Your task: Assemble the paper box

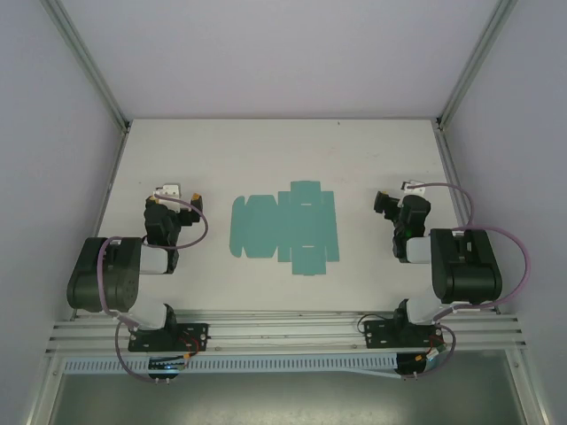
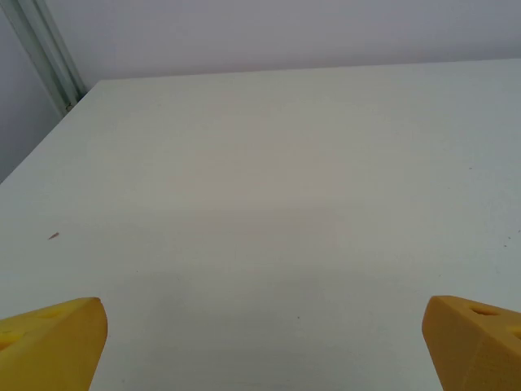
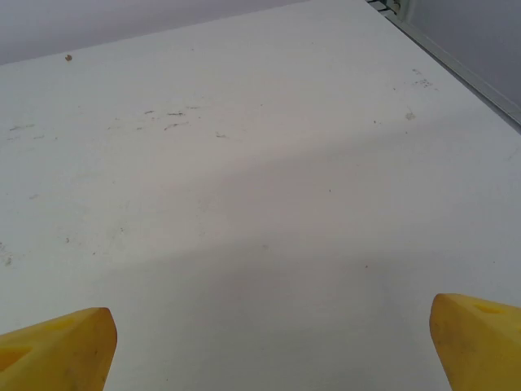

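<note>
While both stand spread wide and empty, left gripper sits well left of the flat teal paper box, right gripper well right of it, sheet lying unfolded on a scuffed white table, pale lilac walls beyond it; fold lines too small to read.

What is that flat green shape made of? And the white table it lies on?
The paper box looks like thin teal card with a matte finish: it lies fully flat, cut into flaps and tabs. The table seems to be a hard, smooth white board, maybe laminate. Faint scuffs and specks mark its surface, but the exact material is hard to tell.
</note>
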Controlling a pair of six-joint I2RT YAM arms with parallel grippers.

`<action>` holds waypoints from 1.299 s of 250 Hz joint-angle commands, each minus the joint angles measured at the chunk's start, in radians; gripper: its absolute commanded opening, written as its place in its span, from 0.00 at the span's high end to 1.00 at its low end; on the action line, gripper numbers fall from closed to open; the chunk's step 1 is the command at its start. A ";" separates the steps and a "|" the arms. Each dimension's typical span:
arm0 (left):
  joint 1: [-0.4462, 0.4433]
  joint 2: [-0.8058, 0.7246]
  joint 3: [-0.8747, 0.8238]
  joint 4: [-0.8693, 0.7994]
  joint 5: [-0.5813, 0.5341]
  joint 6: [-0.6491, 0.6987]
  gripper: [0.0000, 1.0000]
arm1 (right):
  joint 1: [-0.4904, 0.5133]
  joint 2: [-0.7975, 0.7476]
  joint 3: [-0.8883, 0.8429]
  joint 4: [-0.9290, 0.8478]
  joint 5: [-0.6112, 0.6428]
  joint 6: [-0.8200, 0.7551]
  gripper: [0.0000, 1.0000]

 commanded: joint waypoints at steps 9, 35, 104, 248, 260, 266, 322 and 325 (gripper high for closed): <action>0.005 -0.012 0.007 0.043 0.002 -0.010 0.01 | -0.005 0.009 0.018 0.035 -0.003 0.011 0.01; 0.005 -0.012 0.009 0.042 0.002 -0.010 0.01 | -0.005 0.008 0.019 0.034 -0.003 0.011 0.01; 0.005 -0.011 0.012 0.036 0.006 -0.010 0.01 | -0.009 0.009 0.019 0.032 -0.003 0.014 0.01; 0.006 -0.015 0.011 0.039 0.011 -0.011 0.01 | -0.017 0.004 0.028 0.016 -0.066 0.010 0.01; 0.006 -0.048 0.032 -0.023 0.002 -0.018 0.01 | -0.018 -0.029 0.049 -0.040 -0.059 0.013 0.01; 0.006 -0.066 0.049 -0.071 0.016 -0.008 0.01 | -0.018 -0.054 0.060 -0.077 -0.061 0.010 0.01; 0.006 -0.307 0.237 -0.586 0.107 -0.212 0.01 | 0.013 -0.292 0.248 -0.608 -0.089 0.095 0.01; 0.006 -0.313 0.242 -0.603 0.131 -0.225 0.01 | 0.021 -0.299 0.259 -0.632 -0.090 0.103 0.01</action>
